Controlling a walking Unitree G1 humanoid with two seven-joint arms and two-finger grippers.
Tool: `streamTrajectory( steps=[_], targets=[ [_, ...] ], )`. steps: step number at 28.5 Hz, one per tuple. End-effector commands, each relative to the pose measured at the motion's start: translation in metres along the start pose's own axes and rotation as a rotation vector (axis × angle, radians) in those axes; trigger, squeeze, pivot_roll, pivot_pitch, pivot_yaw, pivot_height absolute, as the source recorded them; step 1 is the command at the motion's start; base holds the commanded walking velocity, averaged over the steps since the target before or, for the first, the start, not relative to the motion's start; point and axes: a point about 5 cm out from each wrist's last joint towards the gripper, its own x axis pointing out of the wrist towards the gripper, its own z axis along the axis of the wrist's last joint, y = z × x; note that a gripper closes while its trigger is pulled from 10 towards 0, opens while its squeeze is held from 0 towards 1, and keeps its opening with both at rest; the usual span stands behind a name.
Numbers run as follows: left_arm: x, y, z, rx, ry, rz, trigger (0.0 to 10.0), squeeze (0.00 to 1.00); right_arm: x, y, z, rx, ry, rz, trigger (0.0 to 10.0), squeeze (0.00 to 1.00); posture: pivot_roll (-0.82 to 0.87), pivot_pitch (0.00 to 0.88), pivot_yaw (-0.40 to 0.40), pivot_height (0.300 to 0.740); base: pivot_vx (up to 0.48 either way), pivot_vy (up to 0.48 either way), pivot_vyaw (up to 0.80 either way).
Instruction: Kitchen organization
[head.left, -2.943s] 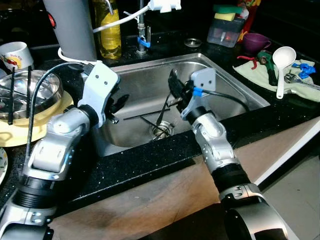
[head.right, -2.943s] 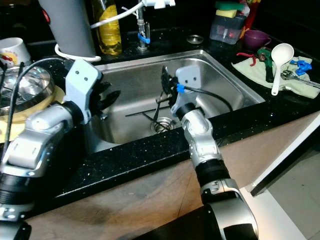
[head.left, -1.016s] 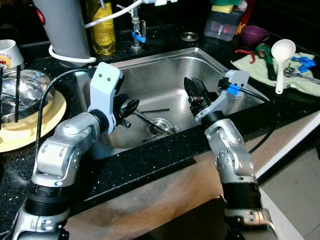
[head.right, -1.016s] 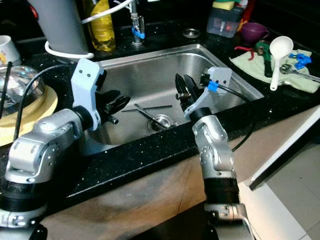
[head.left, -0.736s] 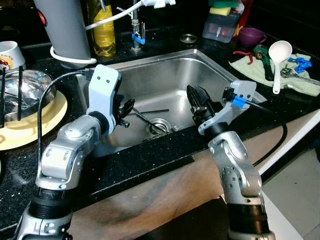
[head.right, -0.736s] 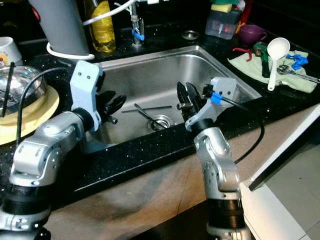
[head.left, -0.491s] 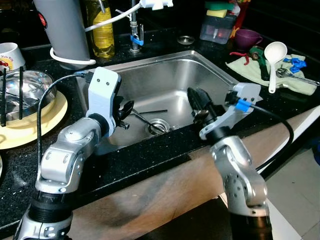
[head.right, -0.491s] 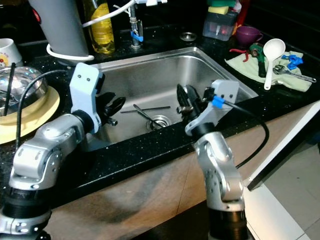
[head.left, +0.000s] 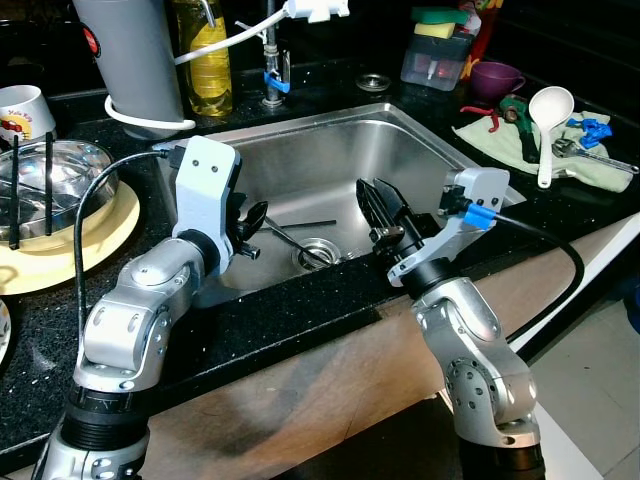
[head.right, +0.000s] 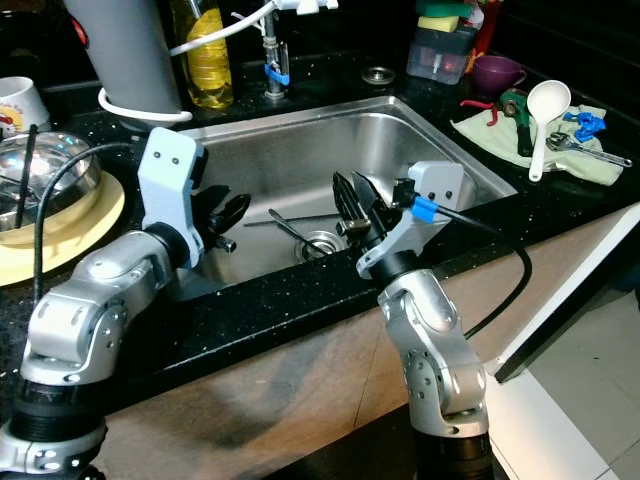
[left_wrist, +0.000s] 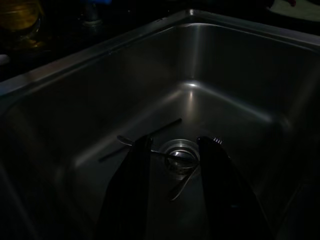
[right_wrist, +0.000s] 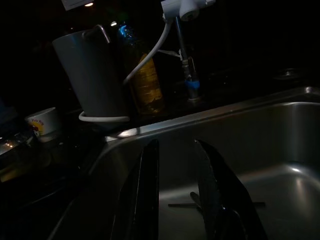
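We observe both grippers parted and holding nothing. The left gripper (head.left: 250, 215) hangs over the left half of the sink (head.left: 420, 140), and in its wrist view its fingers (left_wrist: 131, 185) frame the drain (left_wrist: 179, 159) directly ahead and below. The right gripper (head.left: 383, 215) is raised above the sink's near right side, pointing toward the back wall and not down at the basin floor. The utensils lie on the sink floor around the drain: we count one thin dark stick (head.left: 312, 224) lying roughly left to right behind the drain, one spoon (left_wrist: 150, 151) angled across the drain's rim, and what appears to be a third handle (left_wrist: 181, 185) beside it, though this is too dim to confirm. In our judgement the left gripper is the nearer and better aligned, though its fingers point nearly level and the spoon lies crosswise to them.
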Motion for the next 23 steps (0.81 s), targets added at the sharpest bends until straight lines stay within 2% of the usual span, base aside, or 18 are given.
streamTrajectory(
  steps=[1,18,23],
  targets=[
    [-0.0032,-0.0013,-0.0044,-0.023,0.012,0.0,10.0,0.0,-0.003,0.0008,0.0019,0.013,-0.003,0.001,10.0,0.0,-0.08,0.167,-0.014,0.74,0.0,0.0,0.0],
    [-0.0036,-0.0023,-0.0034,-0.04,0.002,-0.009,10.0,0.0,-0.0036,0.0012,-0.0006,0.022,0.015,-0.002,10.0,0.0,-0.08,0.167,-0.016,0.74,0.0,0.0,0.0],
    [-0.004,-0.0024,-0.0036,-0.044,0.003,-0.011,10.0,0.0,-0.0044,0.0004,-0.0009,0.023,0.02,-0.006,10.0,0.0,-0.08,0.167,-0.016,0.74,-0.271,0.0,0.0]
  ],
)
